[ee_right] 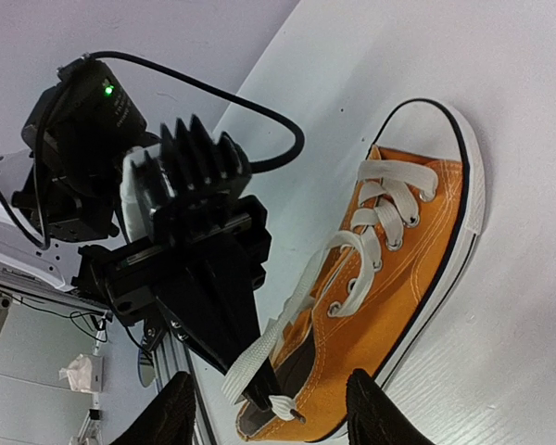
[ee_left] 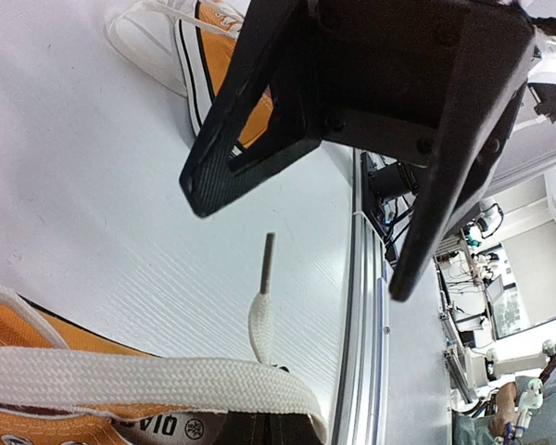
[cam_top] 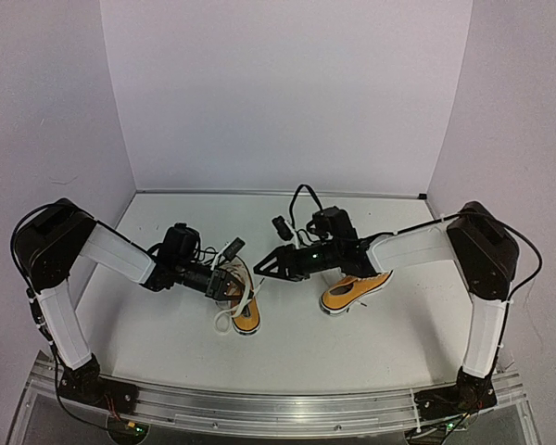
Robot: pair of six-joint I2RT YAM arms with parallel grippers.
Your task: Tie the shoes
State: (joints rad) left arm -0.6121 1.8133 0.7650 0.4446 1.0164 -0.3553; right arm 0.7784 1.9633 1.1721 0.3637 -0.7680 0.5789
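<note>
Two orange-yellow sneakers with white laces lie on the white table. The left shoe [cam_top: 246, 313] is under my left gripper [cam_top: 232, 286]. In the right wrist view that gripper [ee_right: 271, 400] is shut on a white lace end [ee_right: 259, 357] at the shoe's [ee_right: 398, 306] heel opening. The lace tip [ee_left: 267, 261] sticks out past my left fingertips [ee_left: 269, 422]. My right gripper [cam_top: 258, 270] is open and empty, pointing at the left one; its fingers [ee_right: 174, 417] straddle the pinched lace without touching it. The right shoe [cam_top: 354, 289] lies under the right arm.
The aluminium rail [cam_top: 259, 408] runs along the table's near edge, close to the left shoe. White walls [cam_top: 287, 93] close the back and sides. A black cable [cam_top: 301, 199] loops above the right wrist.
</note>
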